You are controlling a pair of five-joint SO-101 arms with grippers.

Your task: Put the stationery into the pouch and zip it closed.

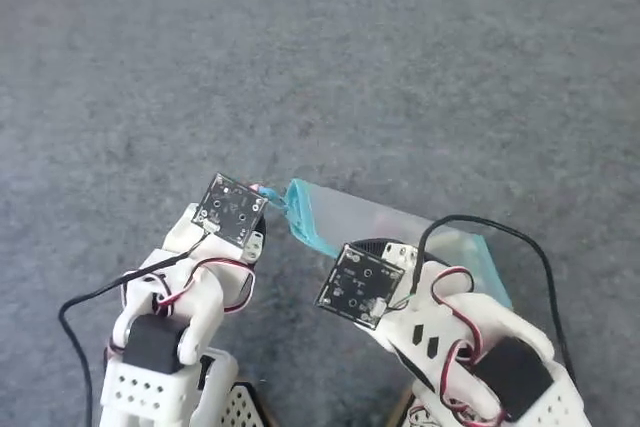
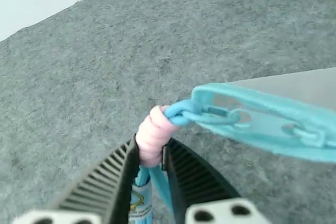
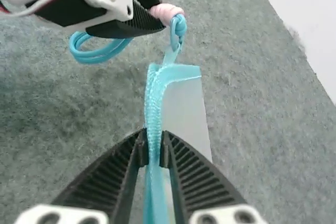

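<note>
The translucent pouch [image 1: 400,227] hangs teal zipper edge uppermost above grey carpet [image 1: 300,77], its pink-wrapped pull [image 2: 153,135] outstretched.

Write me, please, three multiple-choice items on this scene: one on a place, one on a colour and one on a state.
1. Which part of the clear plastic pouch does the left hand hold?
A. its bottom corner
B. the pink wrapped pull tab
C. its flat side

2. What colour is the pouch's fabric zip band?
A. red
B. black
C. turquoise

3. In what state is the right hand?
A. shut on the fabric zip band
B. wide open in the air
C. shut on a pen

Answers:
1. B, as the left wrist view shows the pink tab pinched between the fingers.
2. C, as the band is turquoise in all three views.
3. A, as the right wrist view shows the fingers closed with the band between them.
</note>
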